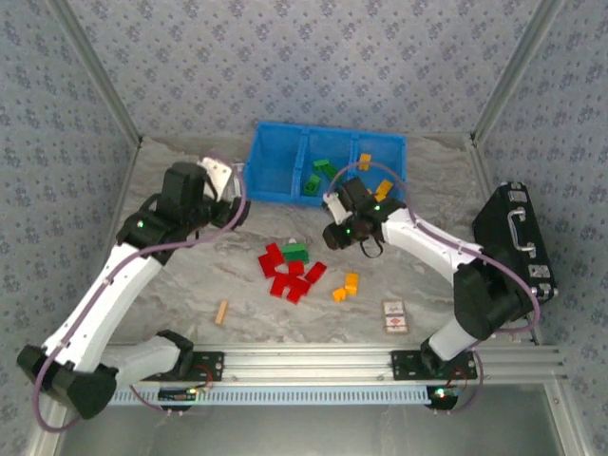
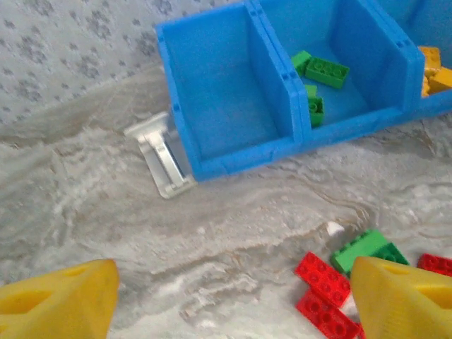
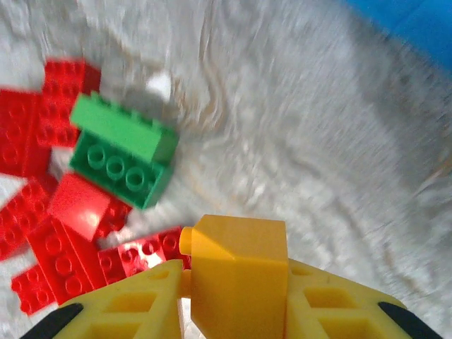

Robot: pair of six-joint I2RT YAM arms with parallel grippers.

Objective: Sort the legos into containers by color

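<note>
Carriage of one brick is the step in hand: the right gripper [image 3: 236, 304] is clamped on a yellow lego [image 3: 239, 258] above the red and green legos [image 1: 290, 271] at the table's centre. Next it likely needs lifting over the blue bin [image 1: 281, 133] at the far edge into the right compartment [image 1: 391, 152], which already has yellow ones. The left gripper [image 2: 233, 289] hangs near the bin's left end, jaws wide apart and empty.
</note>
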